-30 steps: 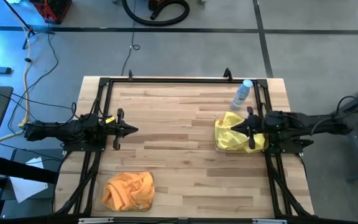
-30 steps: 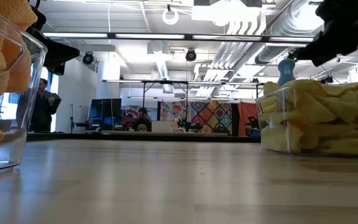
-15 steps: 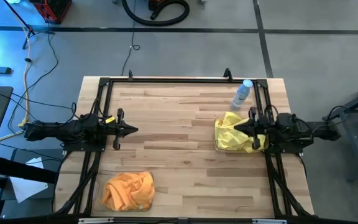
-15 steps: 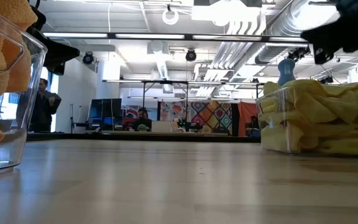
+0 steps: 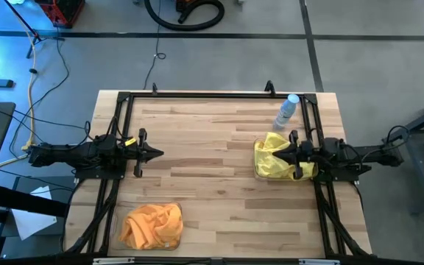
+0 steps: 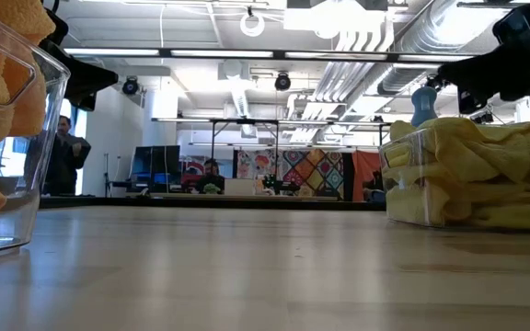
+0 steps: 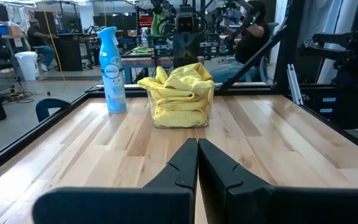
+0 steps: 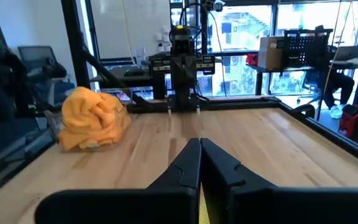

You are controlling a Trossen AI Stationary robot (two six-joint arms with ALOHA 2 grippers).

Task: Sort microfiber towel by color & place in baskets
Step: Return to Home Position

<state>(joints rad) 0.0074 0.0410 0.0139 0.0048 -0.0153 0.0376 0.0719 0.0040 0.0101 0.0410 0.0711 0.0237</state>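
We find the right gripper (image 5: 280, 153) empty, fingers pressed together, above the clear plastic bin (image 5: 257, 174) of yellow microfiber towels (image 5: 272, 163). Since a second ago its wrist has turned, the arm barely moving. The left gripper (image 5: 159, 154), likewise closed, has not moved. Orange microfiber towels (image 5: 152, 223) fill the second clear bin (image 5: 177, 243). No towel lies loose, so we judge sorting complete.

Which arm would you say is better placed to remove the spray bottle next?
Right, probably: the right gripper is over the bin beside the bottle; the left gripper is across the table.
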